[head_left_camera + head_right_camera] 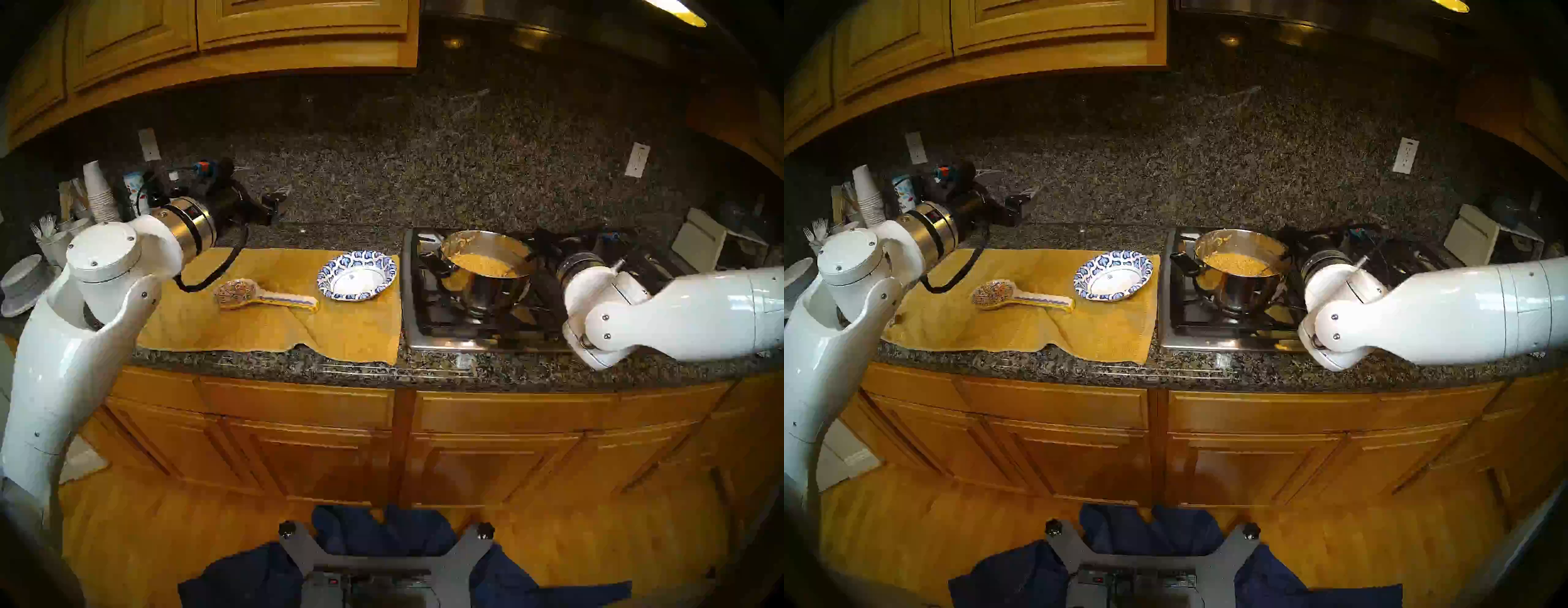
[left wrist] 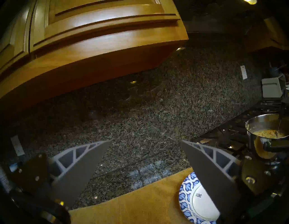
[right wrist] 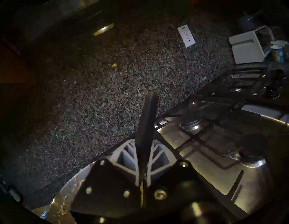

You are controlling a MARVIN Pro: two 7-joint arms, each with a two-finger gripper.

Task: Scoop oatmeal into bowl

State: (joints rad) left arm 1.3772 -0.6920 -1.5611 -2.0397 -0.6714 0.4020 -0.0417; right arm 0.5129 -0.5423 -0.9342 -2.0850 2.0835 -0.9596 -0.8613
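The tan oatmeal (image 1: 483, 264) sits in a steel pot (image 1: 488, 293) on the stove. Left of the pot, the blue-and-white bowl (image 1: 357, 276) rests empty on a yellow towel (image 1: 254, 331). In the left wrist view the bowl (image 2: 198, 201) lies partly behind one finger. My right gripper (image 3: 144, 140) is by the pot's right rim, shut on a dark utensil handle (image 3: 148, 112) that sticks up past its fingertips. The utensil's lower end is hidden. My left gripper (image 2: 145, 141) is open and empty, held over the counter's back left, well away from the bowl.
A painted spoon rest (image 1: 263, 295) lies on the towel left of the bowl. Stacked paper cups (image 1: 97, 195) and clutter crowd the far left. A white box (image 1: 695, 242) stands behind the stove (image 1: 424, 335) at the right. Upper cabinets (image 2: 93, 39) hang above the left gripper.
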